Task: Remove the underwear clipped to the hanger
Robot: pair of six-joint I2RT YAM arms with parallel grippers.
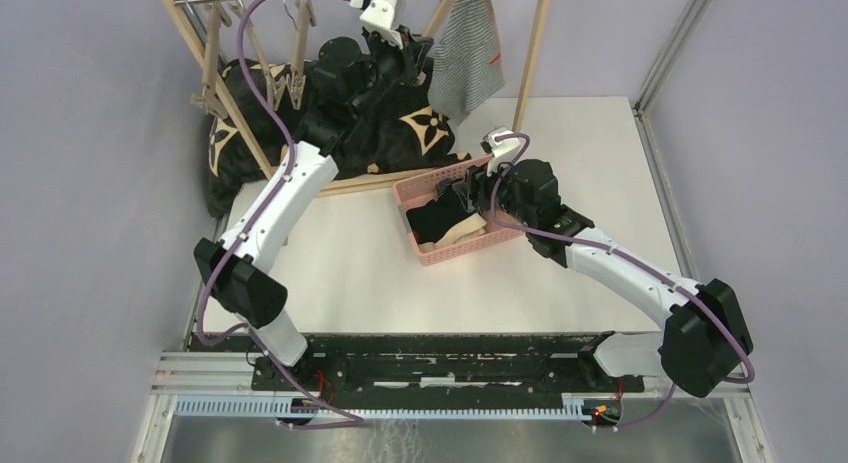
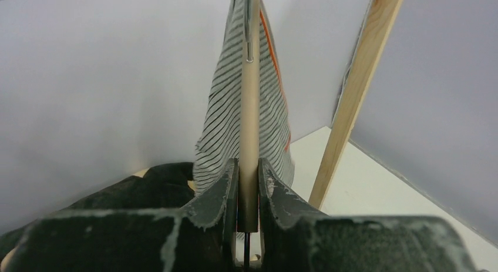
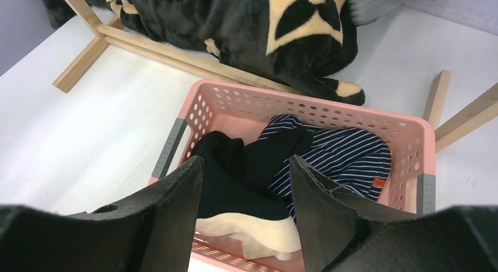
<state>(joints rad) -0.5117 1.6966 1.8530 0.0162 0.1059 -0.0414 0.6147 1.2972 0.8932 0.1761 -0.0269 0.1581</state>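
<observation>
Looking down from the top external view, I see the left tool (image 1: 415,48) up at the far rack (image 1: 530,53), beside the hanging grey-and-white striped underwear (image 1: 468,58). The right tool (image 1: 468,195) sits over the pink basket (image 1: 468,251) on the tabletop (image 1: 350,273). On the left wrist view, the left tool (image 2: 248,169) pinches the wooden hanger (image 2: 250,119), with the grey-and-white striped underwear (image 2: 220,119) hanging just behind it. On the right wrist view, the right tool (image 3: 245,161) is spread above the pink basket (image 3: 317,104), where the black underwear (image 3: 229,190) and the navy striped underwear (image 3: 346,157) lie touching.
</observation>
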